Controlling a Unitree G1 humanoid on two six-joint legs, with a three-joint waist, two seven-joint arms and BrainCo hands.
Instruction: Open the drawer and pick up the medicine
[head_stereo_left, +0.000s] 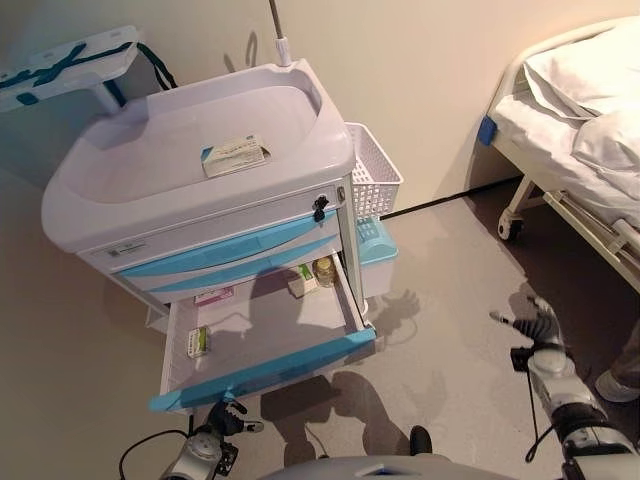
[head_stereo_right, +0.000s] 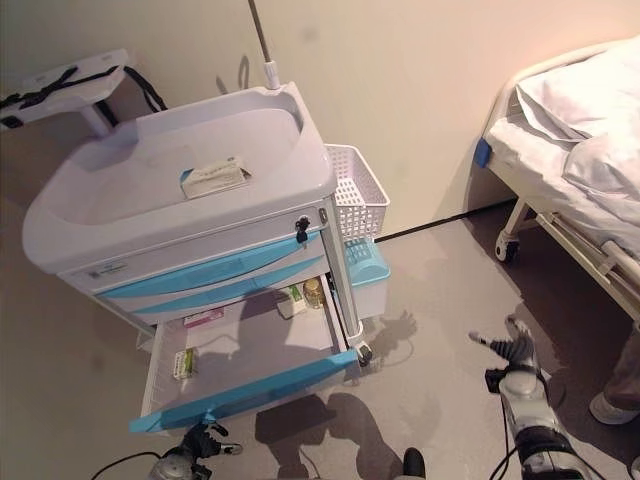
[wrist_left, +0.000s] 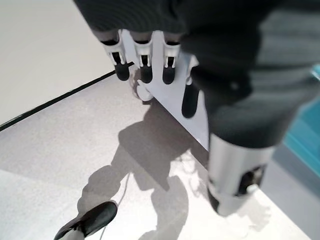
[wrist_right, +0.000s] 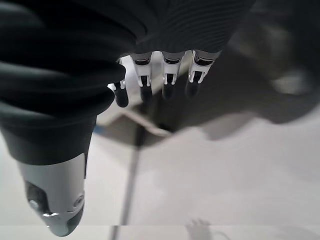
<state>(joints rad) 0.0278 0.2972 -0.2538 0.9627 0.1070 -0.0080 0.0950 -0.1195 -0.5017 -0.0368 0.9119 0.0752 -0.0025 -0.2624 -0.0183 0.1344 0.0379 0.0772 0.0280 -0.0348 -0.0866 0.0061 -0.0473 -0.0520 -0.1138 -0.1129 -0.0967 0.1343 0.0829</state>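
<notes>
Both hands hang empty with their fingers loosely straight, nothing in either grasp. The robot's left hand (head_stereo_left: 222, 422) hovers low over the grey floor, just in front of the pulled-out drawer's blue front edge (head_stereo_left: 265, 369), apart from it. The robot's right hand (head_stereo_left: 532, 325) is well off to the right, over the floor between the cart and the bed, its fingers spread and relaxed.

The wide lowest drawer of the white and light-blue medical cart (head_stereo_left: 190, 190) stands open. Inside it lie the medicines: a small green and white box (head_stereo_left: 198, 342) near the left front, a flat pink and white packet (head_stereo_left: 213, 296) at the back left, and at the back right a small green and white carton (head_stereo_left: 301, 281) next to a round amber bottle (head_stereo_left: 324, 271).

On the cart's recessed top lies a flat white booklet-like pack with a teal stripe (head_stereo_left: 235, 156). A white mesh basket (head_stereo_left: 371, 170) hangs on the cart's right side. Further right stands a white-framed hospital bed with white bedding (head_stereo_left: 585, 130).
</notes>
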